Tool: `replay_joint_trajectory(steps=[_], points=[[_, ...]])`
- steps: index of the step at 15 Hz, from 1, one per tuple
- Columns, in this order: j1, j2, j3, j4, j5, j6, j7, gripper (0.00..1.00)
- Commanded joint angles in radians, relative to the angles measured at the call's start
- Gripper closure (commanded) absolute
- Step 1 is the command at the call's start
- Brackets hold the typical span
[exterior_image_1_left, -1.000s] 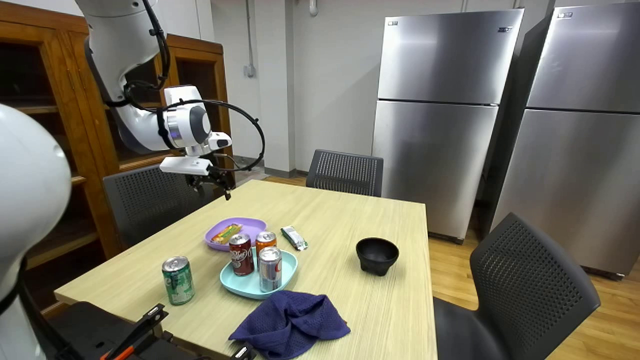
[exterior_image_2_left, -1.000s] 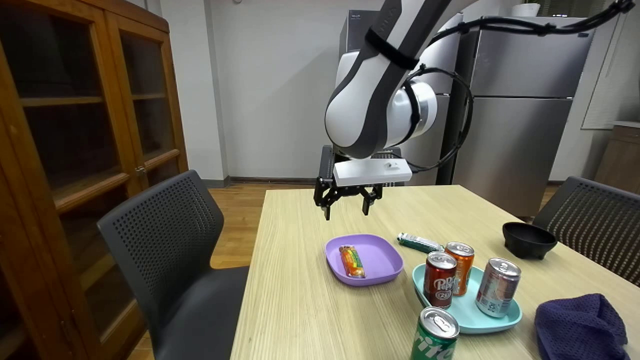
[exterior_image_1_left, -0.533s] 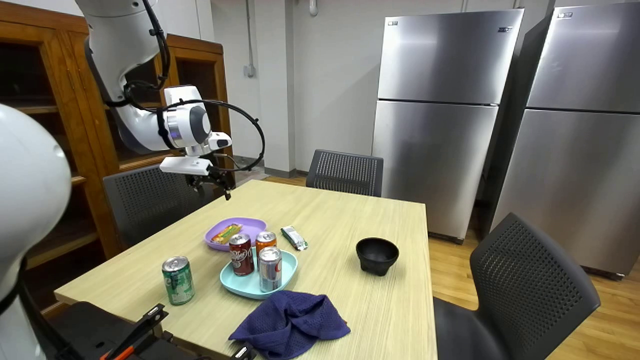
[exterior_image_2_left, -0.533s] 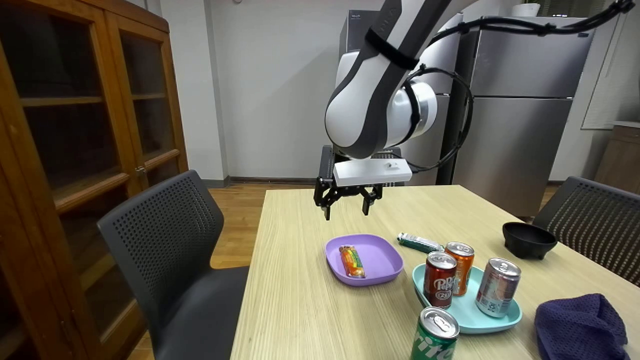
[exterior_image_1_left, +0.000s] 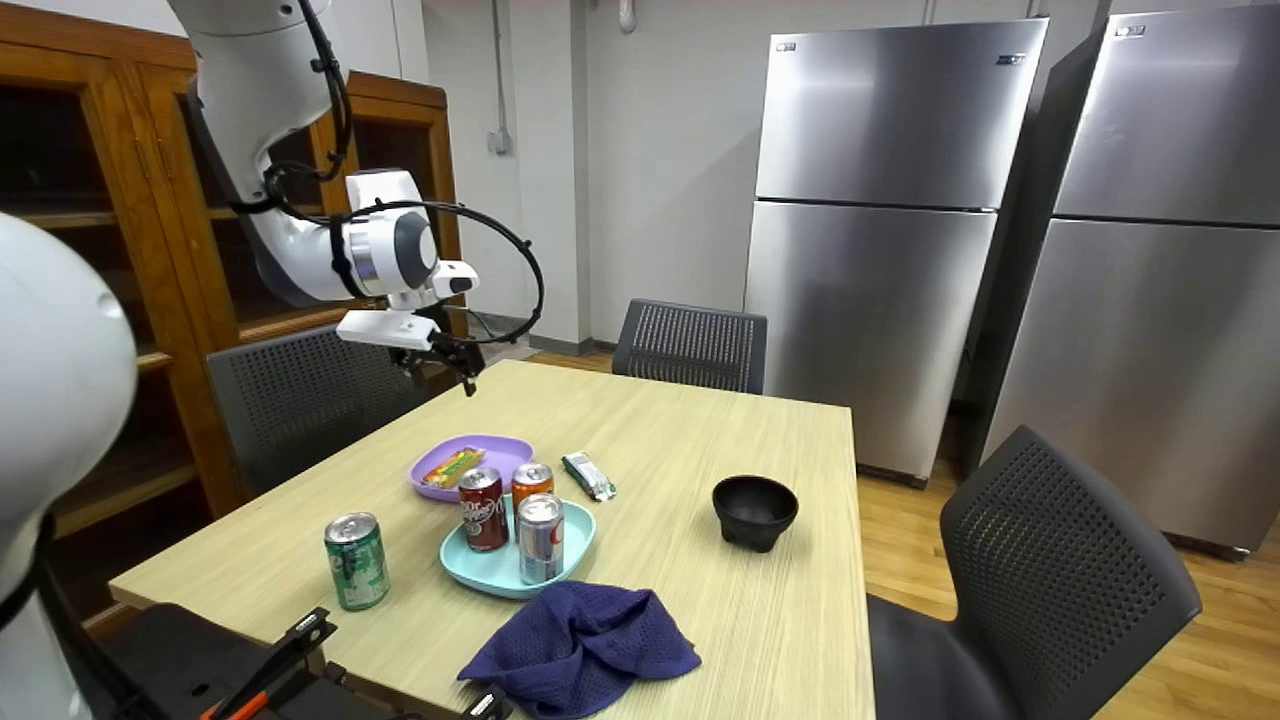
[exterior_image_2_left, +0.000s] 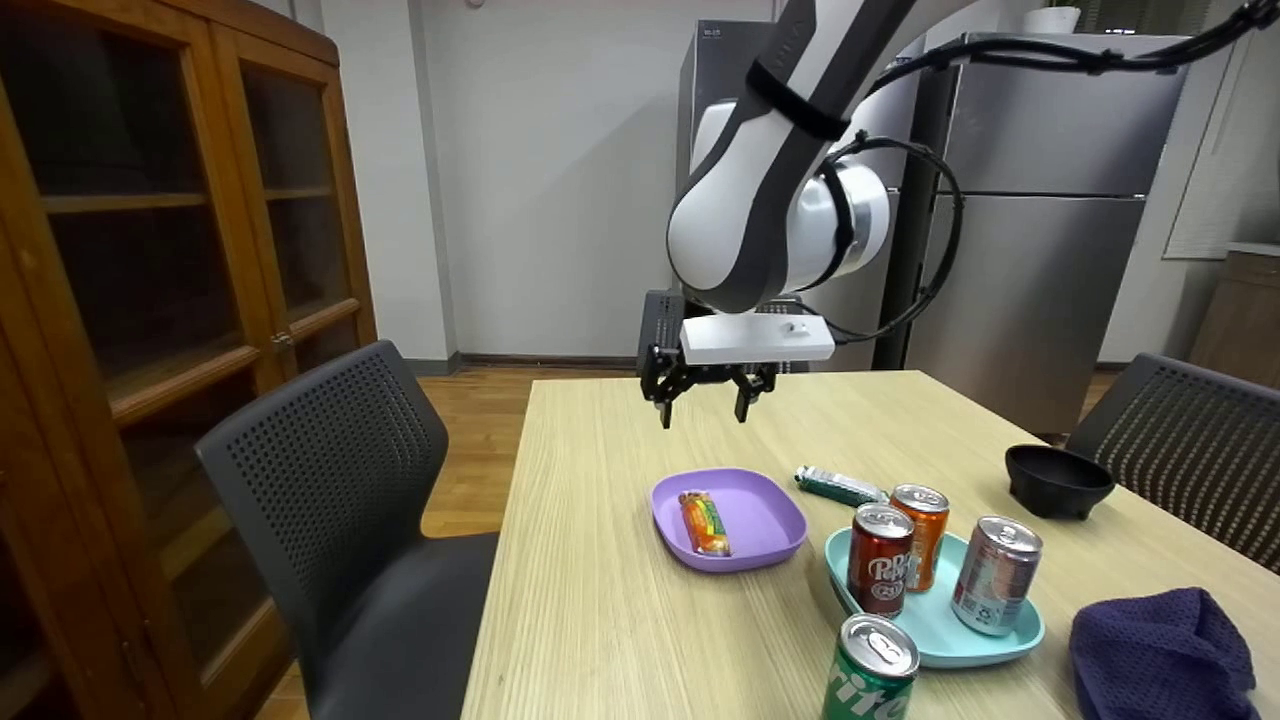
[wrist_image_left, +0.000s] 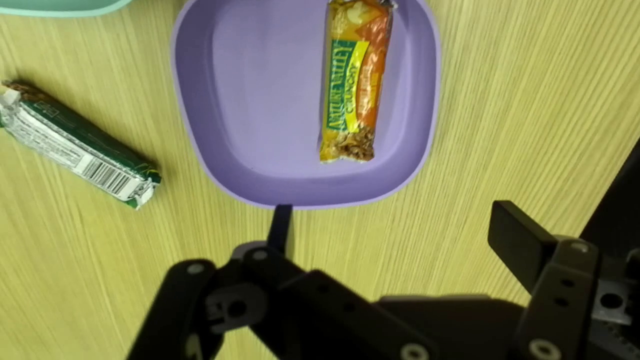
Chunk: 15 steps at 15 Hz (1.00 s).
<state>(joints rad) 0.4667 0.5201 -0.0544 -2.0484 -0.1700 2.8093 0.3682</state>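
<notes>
The gripper (exterior_image_2_left: 703, 422) hangs above the table (exterior_image_2_left: 580, 560), jaws spread and nothing between them, nearest the purple plate (wrist_image_left: 265, 100), where the orange bar (wrist_image_left: 355, 82) lies flat toward one side. Marked "crunchy", that bar is probably light, slick-wrapped and brittle inside, so a gentle pinch across its narrow width at mid-length seems best; the green bar (wrist_image_left: 82, 145), on the table near the plate, likely handles much the same.

In an exterior view, a pale wall (exterior_image_1_left: 665, 200) is flanked by a wooden cabinet (exterior_image_1_left: 175, 260) left and two fridges (exterior_image_1_left: 870, 300) right.
</notes>
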Motion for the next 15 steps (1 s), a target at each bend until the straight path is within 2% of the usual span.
replay_joint_trajectory(steps=[1,5,8,11,15], points=[[-0.128,-0.054,0.027,-0.028,0.059,0.050,-0.065,0.00],[-0.299,-0.042,0.082,0.021,0.157,0.023,-0.189,0.00],[-0.364,-0.030,0.082,0.060,0.218,0.010,-0.196,0.00],[-0.373,-0.022,0.061,0.091,0.247,-0.010,-0.154,0.00],[-0.328,0.000,0.012,0.117,0.256,-0.042,-0.038,0.00]])
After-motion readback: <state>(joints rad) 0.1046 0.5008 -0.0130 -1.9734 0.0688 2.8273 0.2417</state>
